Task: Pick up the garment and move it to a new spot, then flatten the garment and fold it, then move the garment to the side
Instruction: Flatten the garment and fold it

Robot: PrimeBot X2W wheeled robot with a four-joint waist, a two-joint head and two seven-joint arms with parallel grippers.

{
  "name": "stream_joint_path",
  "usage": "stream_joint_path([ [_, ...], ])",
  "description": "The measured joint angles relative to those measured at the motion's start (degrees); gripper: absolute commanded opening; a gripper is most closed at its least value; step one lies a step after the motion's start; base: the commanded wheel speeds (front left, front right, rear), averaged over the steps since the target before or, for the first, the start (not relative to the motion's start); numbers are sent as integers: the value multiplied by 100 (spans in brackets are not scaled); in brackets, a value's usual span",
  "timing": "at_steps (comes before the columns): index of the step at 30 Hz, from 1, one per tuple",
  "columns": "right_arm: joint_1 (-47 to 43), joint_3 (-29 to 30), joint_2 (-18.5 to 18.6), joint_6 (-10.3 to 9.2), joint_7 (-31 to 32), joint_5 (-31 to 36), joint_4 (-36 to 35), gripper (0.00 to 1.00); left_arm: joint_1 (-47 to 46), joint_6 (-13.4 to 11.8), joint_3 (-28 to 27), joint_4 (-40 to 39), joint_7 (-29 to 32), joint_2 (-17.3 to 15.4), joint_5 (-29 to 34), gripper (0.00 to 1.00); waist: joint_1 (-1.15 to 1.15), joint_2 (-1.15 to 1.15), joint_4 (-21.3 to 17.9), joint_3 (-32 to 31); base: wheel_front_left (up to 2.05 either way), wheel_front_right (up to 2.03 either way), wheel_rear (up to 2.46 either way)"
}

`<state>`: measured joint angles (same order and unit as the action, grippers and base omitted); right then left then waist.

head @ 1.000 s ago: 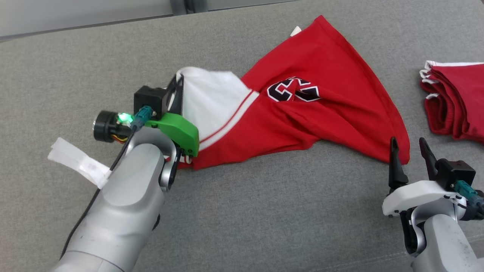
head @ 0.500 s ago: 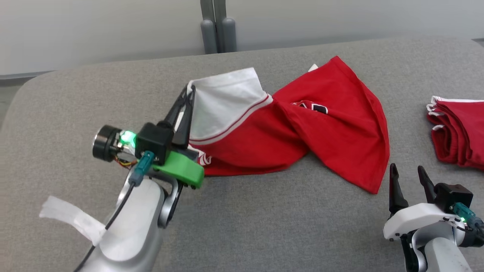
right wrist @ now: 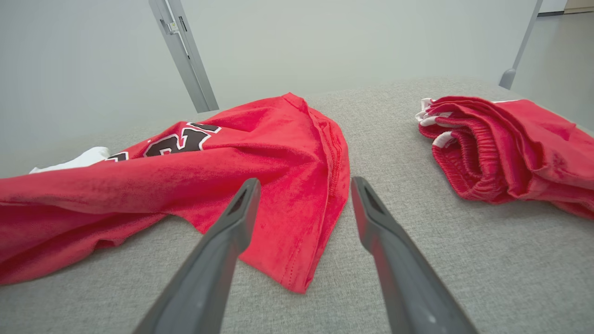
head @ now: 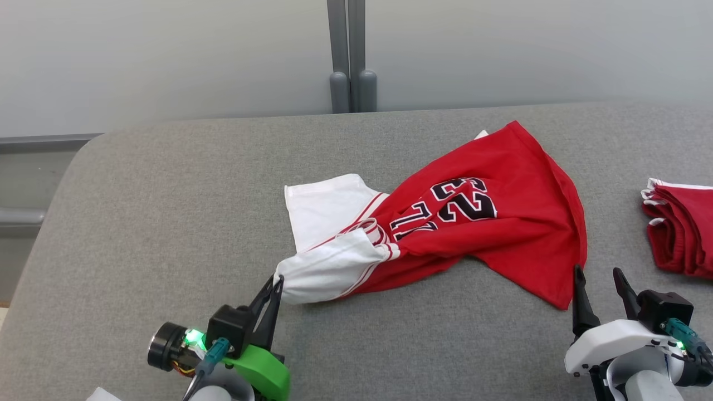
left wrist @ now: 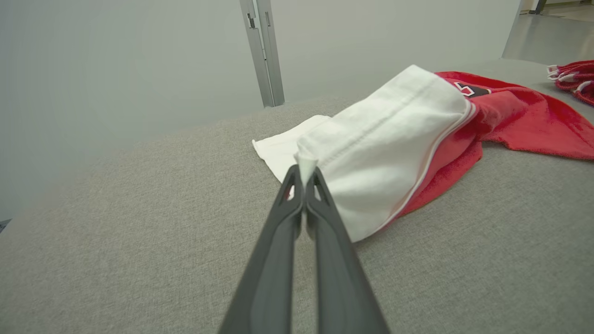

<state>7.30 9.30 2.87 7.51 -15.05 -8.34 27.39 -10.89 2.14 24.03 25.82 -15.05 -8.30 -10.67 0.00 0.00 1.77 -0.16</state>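
left claw point(left wrist: 304, 168): pressed closed, pinching a white corner of the garment point(head: 501, 228) | right claw point(head: 597, 271): spread wide, empty, just beside the garment's red hem | garment: rumpled red-and-white jersey, black numbers, lying mid-way across the table point(head: 167, 223) | table: grey woven cloth | folded red clothes point(head: 682, 234): right edge

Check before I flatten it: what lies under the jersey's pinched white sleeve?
The left hand is shut on the white sleeve. Beneath the sleeve show a flatter white layer and the grey cushion. What lies deeper under the red folds is covered.
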Motion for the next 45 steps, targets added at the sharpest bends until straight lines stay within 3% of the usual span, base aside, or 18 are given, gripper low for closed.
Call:
stream_joint_path([
  [3,-31,-20,0,0,0,-14,3,100,144,92,-11,99,0,20,76,0,0,0,19,-57,0,0,0],
  [5,-58,-49,0,0,0,-18,11,100,250,97,-58,227,0,31,118,49,0,0,18,-84,0,0,0],
  [6,-71,-67,0,0,0,-30,16,100,311,80,-134,301,0,34,118,99,0,0,12,-95,0,0,0],
  [11,-102,-155,0,0,0,-67,7,100,583,-289,-693,617,1,115,26,100,0,0,-46,-129,0,0,0],
  [14,-108,-202,1,0,0,-74,-98,100,629,-556,-1096,394,0,200,11,100,0,0,-71,-130,0,0,0],
  [17,-107,-268,1,0,0,-75,-288,100,717,-643,-1407,138,0,263,4,100,0,0,-79,-129,0,0,0],
  [25,-109,-391,0,0,0,-4,-780,100,751,-527,-1866,-274,0,447,20,100,0,0,-70,-137,0,0,0],
  [38,-213,-349,0,0,0,105,-550,100,820,-259,-1767,-202,0,535,-68,100,0,0,-53,-89,0,0,0],
  [45,-232,-247,1,0,0,190,-355,100,859,60,-1221,192,0,544,-1132,100,0,0,-37,59,0,0,0],
])
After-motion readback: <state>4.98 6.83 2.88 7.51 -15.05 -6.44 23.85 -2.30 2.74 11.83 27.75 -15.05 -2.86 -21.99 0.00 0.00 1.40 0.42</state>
